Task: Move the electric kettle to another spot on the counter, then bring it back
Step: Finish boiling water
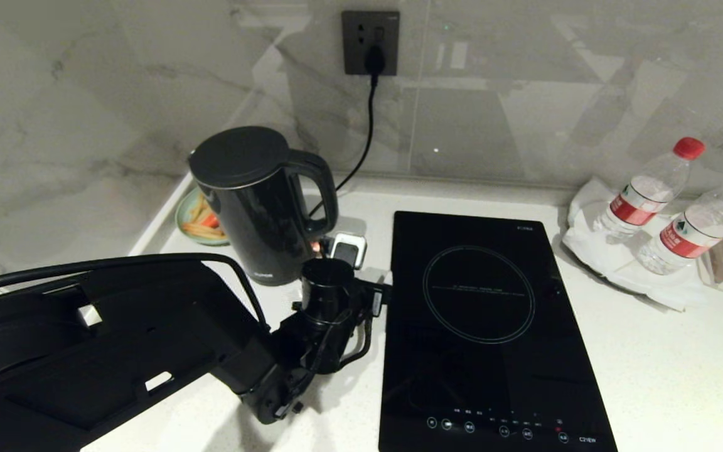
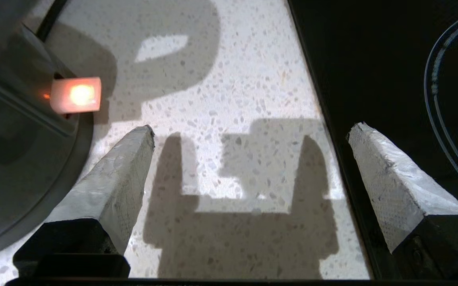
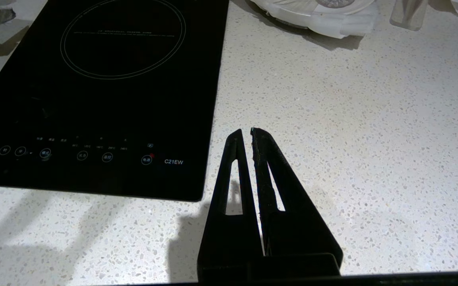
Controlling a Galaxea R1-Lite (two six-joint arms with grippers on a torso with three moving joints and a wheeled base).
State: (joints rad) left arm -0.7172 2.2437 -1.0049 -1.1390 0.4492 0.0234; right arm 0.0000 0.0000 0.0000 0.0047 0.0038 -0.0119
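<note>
Two padded fingers (image 2: pixel 133 167) of the left gripper (image 2: pixel 249 135) stand spread wide, holding nothing, over a bare strip of bench (image 2: pixel 233 99) between the electric kettle (image 1: pixel 255 201) and the induction hob (image 1: pixel 481 326). The kettle stands just beside one fingertip, near the back wall. The right gripper (image 3: pixel 251 133) hangs nearly closed and empty over the bench beside the hob's front corner.

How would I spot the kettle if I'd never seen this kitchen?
Find the wall socket and follow its black cord down to the counter. The kettle stands there, left of the hob: the only tall glossy black jug, with a loop handle.
</note>
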